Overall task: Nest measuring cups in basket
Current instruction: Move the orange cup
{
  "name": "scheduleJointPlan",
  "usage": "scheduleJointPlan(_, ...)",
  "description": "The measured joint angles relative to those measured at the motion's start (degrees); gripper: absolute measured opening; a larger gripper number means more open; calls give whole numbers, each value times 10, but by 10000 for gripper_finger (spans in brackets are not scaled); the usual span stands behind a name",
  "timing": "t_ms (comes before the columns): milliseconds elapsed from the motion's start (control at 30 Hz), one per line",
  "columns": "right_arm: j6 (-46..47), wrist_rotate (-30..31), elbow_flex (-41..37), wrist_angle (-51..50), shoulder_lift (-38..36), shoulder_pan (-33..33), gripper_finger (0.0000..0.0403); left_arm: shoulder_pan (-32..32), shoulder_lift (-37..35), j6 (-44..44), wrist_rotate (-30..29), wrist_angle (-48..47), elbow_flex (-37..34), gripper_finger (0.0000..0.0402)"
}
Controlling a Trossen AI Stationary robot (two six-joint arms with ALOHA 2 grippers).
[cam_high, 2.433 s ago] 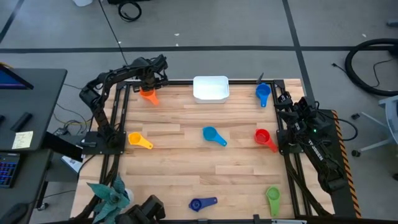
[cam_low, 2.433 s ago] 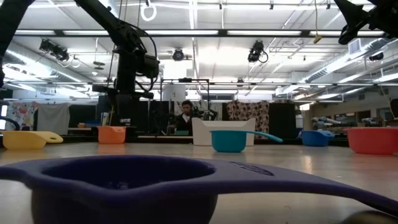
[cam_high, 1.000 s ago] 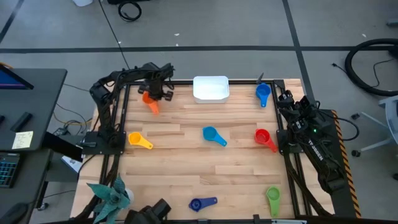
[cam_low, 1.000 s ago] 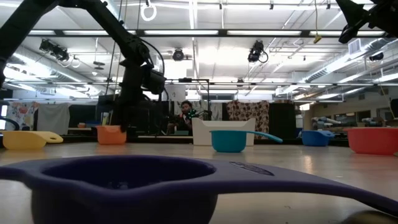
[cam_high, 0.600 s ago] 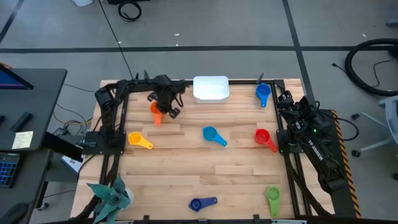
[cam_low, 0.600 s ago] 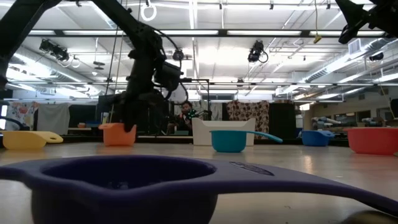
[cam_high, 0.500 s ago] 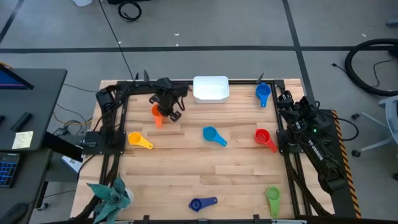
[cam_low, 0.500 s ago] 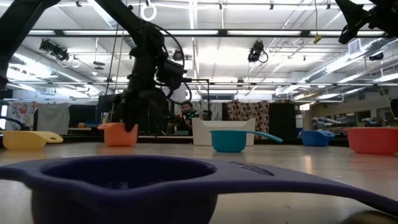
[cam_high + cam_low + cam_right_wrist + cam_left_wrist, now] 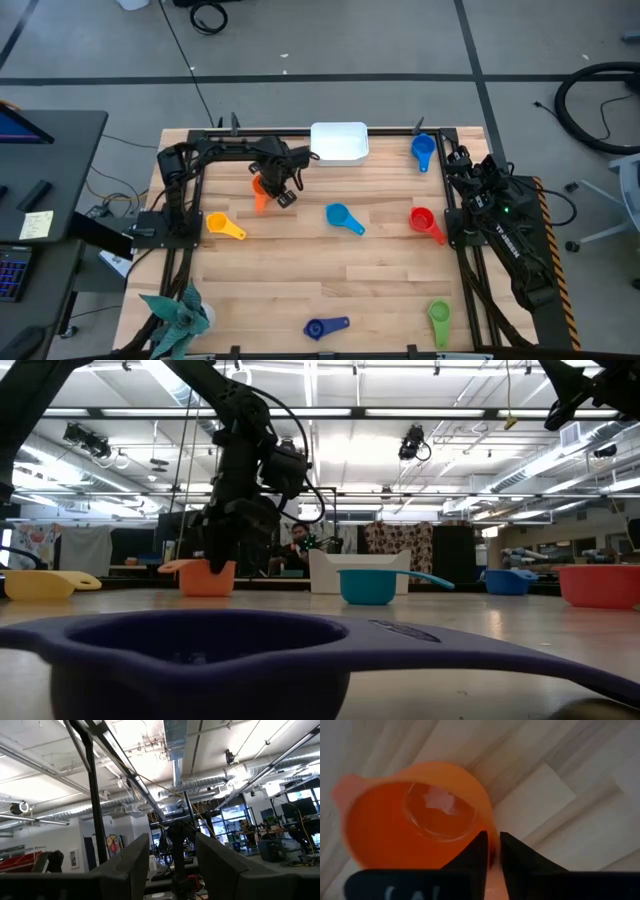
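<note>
The left arm reaches low across the rear of the wooden-plank surface, its left gripper pinching the thin rim of the glossy orange measuring cup between near-closed jaws; the cup's handle points toward the front edge. The white rounded-rectangular basket sits just beside it. The right gripper, jaws spread, rests folded at the right edge.

Orange cup, white basket, pale wood table.
</note>
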Motion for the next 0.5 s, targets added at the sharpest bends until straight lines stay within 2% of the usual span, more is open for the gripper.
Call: scheduleJointPlan(500,0,-1,0,0,0,0,165,1,0,34,29,33,0,121)
